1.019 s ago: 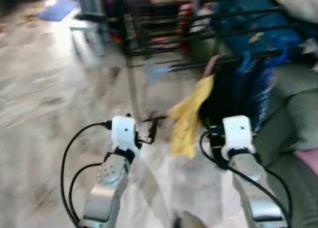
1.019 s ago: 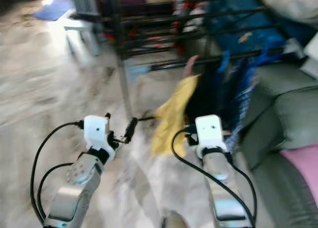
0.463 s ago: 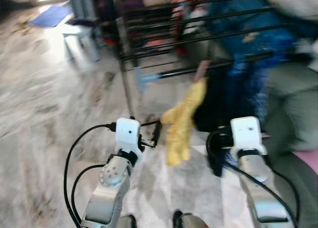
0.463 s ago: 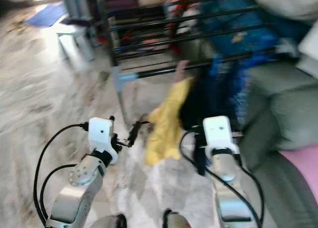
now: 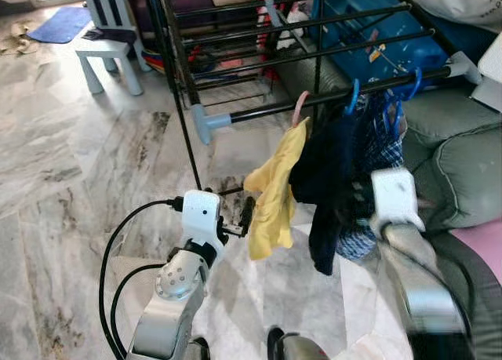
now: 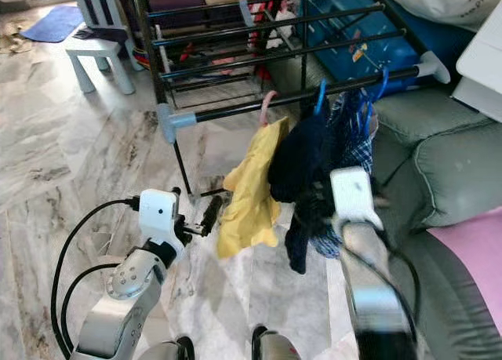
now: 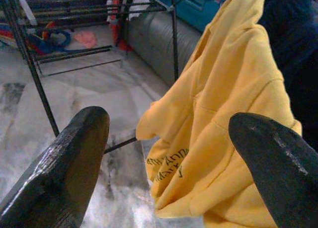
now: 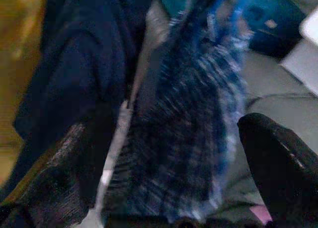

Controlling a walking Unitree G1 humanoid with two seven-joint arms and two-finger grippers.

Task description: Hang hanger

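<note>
Yellow cloth, a small top (image 5: 274, 191), hangs from a pink hanger (image 5: 299, 109) hooked over the lower black rail of the drying rack (image 5: 235, 50); beside it a dark garment (image 5: 323, 187) and a blue checked garment (image 5: 376, 152) hang from blue hangers (image 5: 352, 96) on the same rail, so by this evidence the hangers are already on the rack. In the left eye view the left gripper (image 5: 245, 217) sits low, just beside the hem of the yellow top, and the right arm is blurred, its white wrist housing (image 5: 393, 199) close against the checked garment. The right eye view gives the same layout, with a grey sofa (image 6: 451, 172) just beyond the clothes. The left wrist view shows the fingers (image 7: 64, 163) spread wide apart with nothing between them, the yellow top near but untouched. The right wrist view is dim and smeared; the fingers (image 8: 278, 163) stand apart and empty, the checked and dark garments directly ahead. Risk: either arm could snag loose fabric and drag a hanger off the rail, or nudge the light rack. Hard to make out: how deeply each hook seats on the rail, whether the right wrist touches the cloth, and the right gripper's tips in the head views.
</note>
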